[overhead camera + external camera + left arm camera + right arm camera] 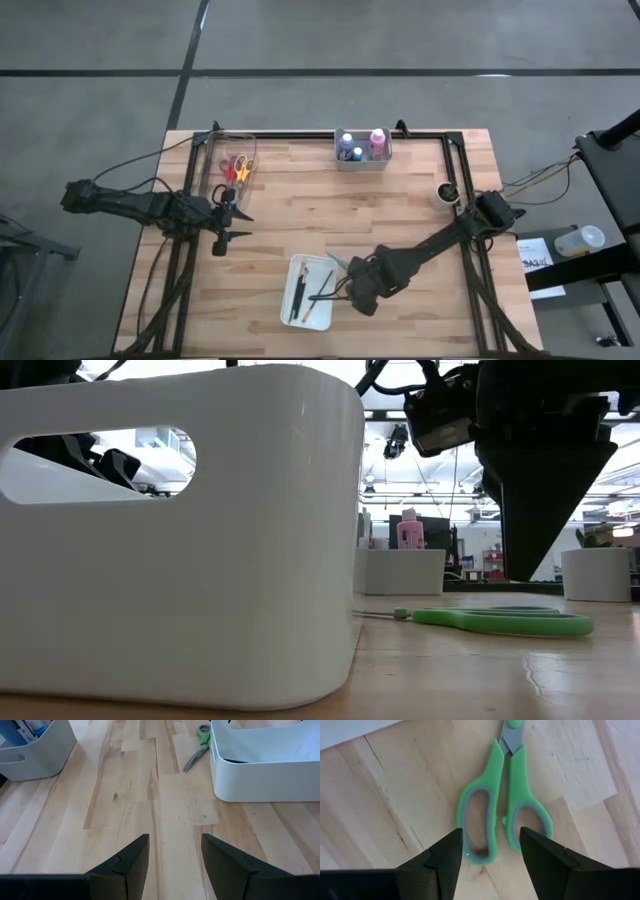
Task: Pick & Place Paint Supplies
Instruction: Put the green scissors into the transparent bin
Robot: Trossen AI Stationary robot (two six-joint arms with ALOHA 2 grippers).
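Observation:
Green-handled scissors [502, 805] lie flat on the wood table next to the white tray [312, 312], blades [335, 261] pointing to the far side. My right gripper [490, 832] hangs open just above their handle loops, fingers pointing down and clear of them in the low view [540, 510]. Thin dark brushes [301, 292] lie in the tray. Pink [377, 139] and blue [346, 141] bottles stand in a grey bin [362, 163] at the far edge. Orange and red scissors [237, 168] sit in a clear bin. My left gripper [240, 225] waits open at the left.
A small white cup [447, 192] stands near the right arm's base. The clear bin [214, 158] is at the far left. Bare wood lies between the tray and the grey bin. In the low view the tray's wall [180, 540] fills the left half.

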